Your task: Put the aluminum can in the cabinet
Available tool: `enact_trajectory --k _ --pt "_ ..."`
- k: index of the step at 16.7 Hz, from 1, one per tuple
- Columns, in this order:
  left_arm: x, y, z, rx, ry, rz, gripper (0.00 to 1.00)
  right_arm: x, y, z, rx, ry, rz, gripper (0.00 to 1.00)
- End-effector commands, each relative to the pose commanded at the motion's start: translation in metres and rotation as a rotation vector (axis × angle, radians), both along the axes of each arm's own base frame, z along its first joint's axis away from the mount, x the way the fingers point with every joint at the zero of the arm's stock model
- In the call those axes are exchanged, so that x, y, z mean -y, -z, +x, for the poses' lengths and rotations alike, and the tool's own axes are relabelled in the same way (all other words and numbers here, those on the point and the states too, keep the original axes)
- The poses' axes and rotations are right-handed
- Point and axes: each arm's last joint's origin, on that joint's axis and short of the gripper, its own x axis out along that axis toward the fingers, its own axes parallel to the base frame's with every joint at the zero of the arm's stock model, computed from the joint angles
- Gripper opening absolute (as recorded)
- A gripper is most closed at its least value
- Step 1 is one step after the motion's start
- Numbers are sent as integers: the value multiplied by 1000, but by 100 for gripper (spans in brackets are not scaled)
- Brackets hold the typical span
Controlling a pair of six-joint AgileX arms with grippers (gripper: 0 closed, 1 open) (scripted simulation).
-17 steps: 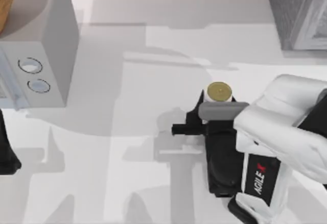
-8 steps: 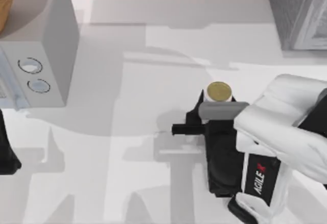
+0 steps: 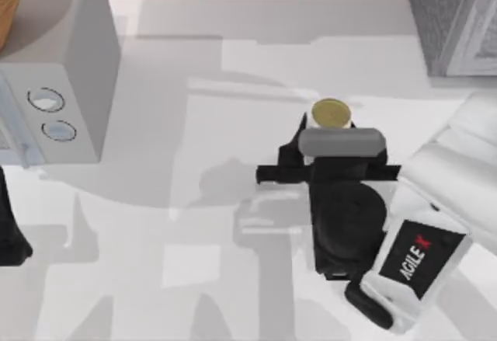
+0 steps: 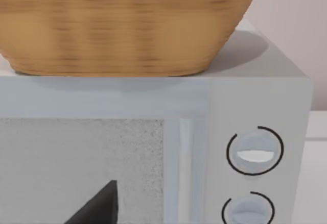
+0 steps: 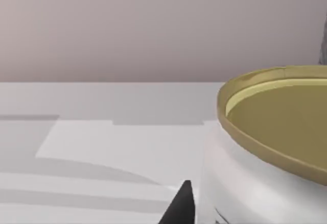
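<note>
From above, my right gripper [image 3: 326,135] sits a little right of the table's [image 3: 186,201] middle, its black wrist body and white AgileX-marked arm trailing off toward five o'clock. The aluminum can [image 3: 331,113] stands upright at the gripper's twelve o'clock end, its dull gold round top showing just past the grey bar across the gripper. Black finger parts flank the can on both sides, close against it, and the jaws are clamped on it.

In the right wrist view the aluminum can [image 5: 265,152] is very near the camera, with its gold rim, white wall and one dark fingertip [image 5: 179,208] just beside it.

The cabinet [image 3: 454,19], dark grey and speckled with a paler framed front, stands at the table's two o'clock corner, well apart from the can.

A pale grey microwave [image 3: 58,85] with two round knobs [image 3: 53,116] sits at ten o'clock, with a woven basket [image 4: 127,25] resting on top of it.

My left arm [image 3: 9,232] is parked at the left edge, around eight o'clock; a dark fingertip [image 4: 99,208] of its gripper shows in the left wrist view before the microwave door.
</note>
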Motion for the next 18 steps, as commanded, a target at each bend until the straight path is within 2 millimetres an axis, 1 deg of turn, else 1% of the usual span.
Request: enact_trajectory --k 10,18 --pt "0 0 0 0 0 0 100 -1 -60 1 0 2 0 0" --pt "0 0 0 0 0 0 100 5 -109 -6 1 1 2 0"
